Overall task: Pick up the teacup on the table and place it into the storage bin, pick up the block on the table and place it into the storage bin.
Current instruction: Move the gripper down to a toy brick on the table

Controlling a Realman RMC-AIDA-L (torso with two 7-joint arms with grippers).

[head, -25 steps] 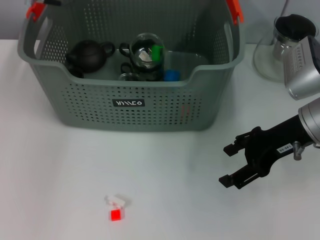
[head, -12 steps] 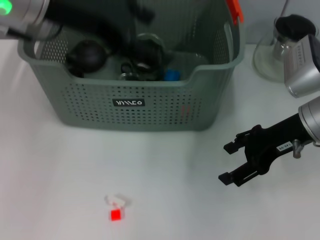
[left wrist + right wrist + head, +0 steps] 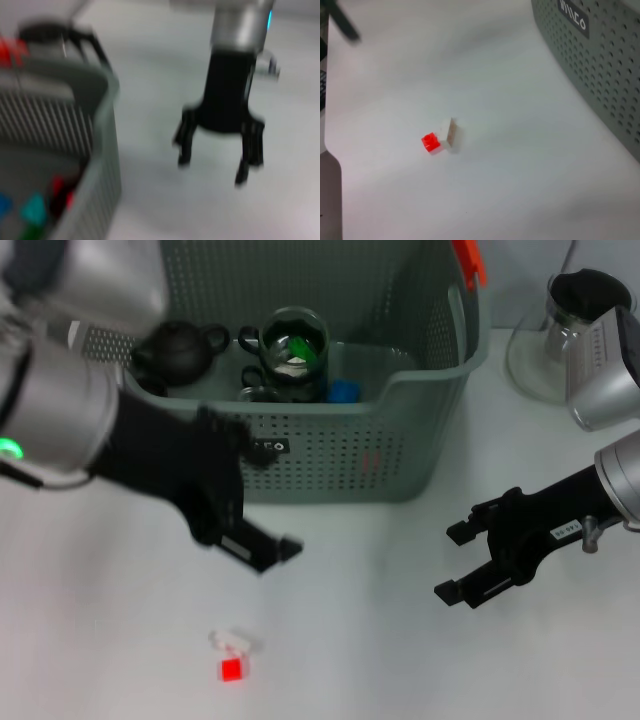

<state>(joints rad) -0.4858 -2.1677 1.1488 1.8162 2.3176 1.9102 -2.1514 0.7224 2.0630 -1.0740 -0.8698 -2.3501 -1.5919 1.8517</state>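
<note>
Left arm is leaving the storage bin (image 3: 330, 455).
The teacup (image 3: 294, 348) is now sitting inside; left pincer (image 3: 262, 552), spread, is moving toward the block (image 3: 231, 668) on the bench (image 3: 380, 640); right pincer (image 3: 462, 562) is waiting spread.

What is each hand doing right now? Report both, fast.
Left hand: open, empty, over the table in front of the storage bin.
Right hand: open, empty.

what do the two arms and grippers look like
Both arms have silver-grey metal segments ending in matte black wrists and black two-finger grippers. The left arm shows a green indicator light near its wrist. The right gripper has slim, flat-tipped black fingers, a small white label on its wrist and a silver bolt beside it.
</note>
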